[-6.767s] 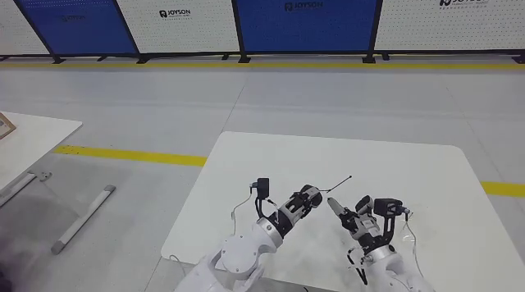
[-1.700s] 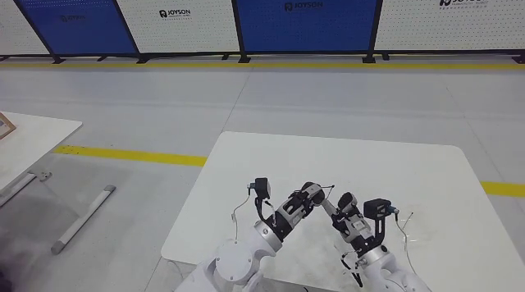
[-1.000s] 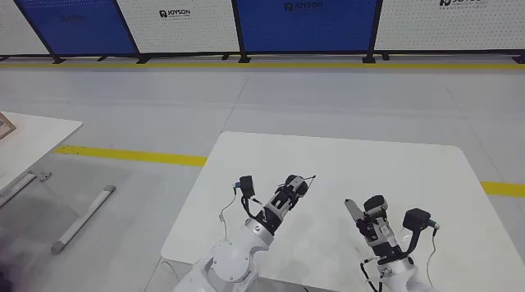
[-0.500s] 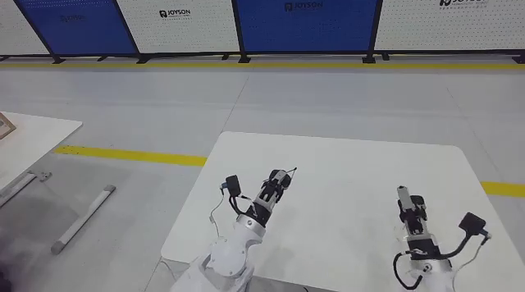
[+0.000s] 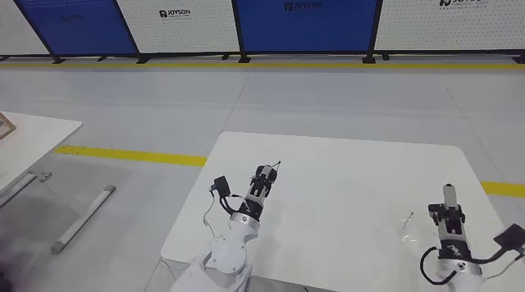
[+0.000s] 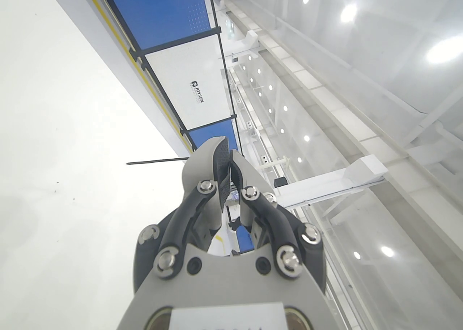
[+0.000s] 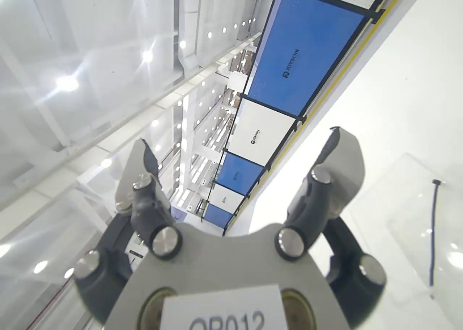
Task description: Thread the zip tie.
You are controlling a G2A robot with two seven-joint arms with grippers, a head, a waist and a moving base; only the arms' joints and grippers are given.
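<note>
The left gripper (image 6: pixel 228 165) is clamped on a black zip tie (image 6: pixel 155 161), its tail poking sideways over the table (image 5: pixel 344 169). The right gripper (image 7: pixel 238 137) gapes open near a second tie (image 7: pixel 433 230), which seemingly lies on a clear tray (image 7: pixel 398 201).

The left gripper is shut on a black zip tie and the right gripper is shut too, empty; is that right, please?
Not quite: the right gripper is open, though empty, as the right wrist view shows. The left gripper is indeed shut on the black zip tie.
</note>
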